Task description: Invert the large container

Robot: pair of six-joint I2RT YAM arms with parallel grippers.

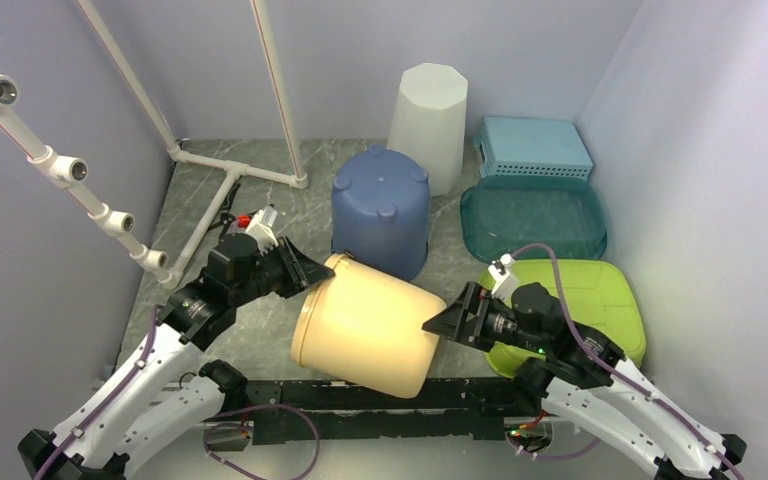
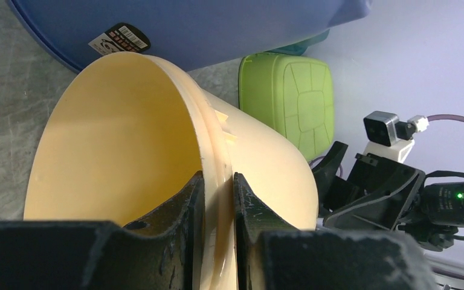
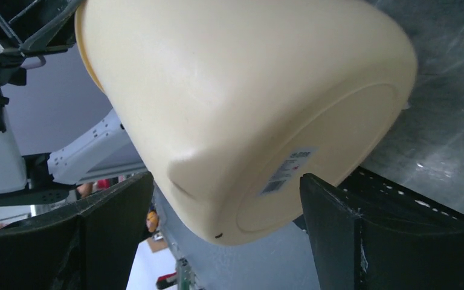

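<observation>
The large cream container (image 1: 370,325) is held tilted on its side above the table, mouth toward the left, base toward the right. My left gripper (image 1: 312,272) is shut on its rim, one finger inside and one outside, as the left wrist view shows (image 2: 216,181). My right gripper (image 1: 440,322) is open, its jaws spread wide at the container's base (image 3: 314,151), which carries a barcode label. In the right wrist view its fingers (image 3: 338,199) stand on both sides of the base; I cannot tell if they touch it.
An upside-down blue bucket (image 1: 382,210) stands right behind the cream container. A white bin (image 1: 430,110), a light-blue basket (image 1: 532,147) and a teal tray (image 1: 535,220) lie at back right, and an upturned green tub at front right. A white pipe frame (image 1: 200,165) stands at left.
</observation>
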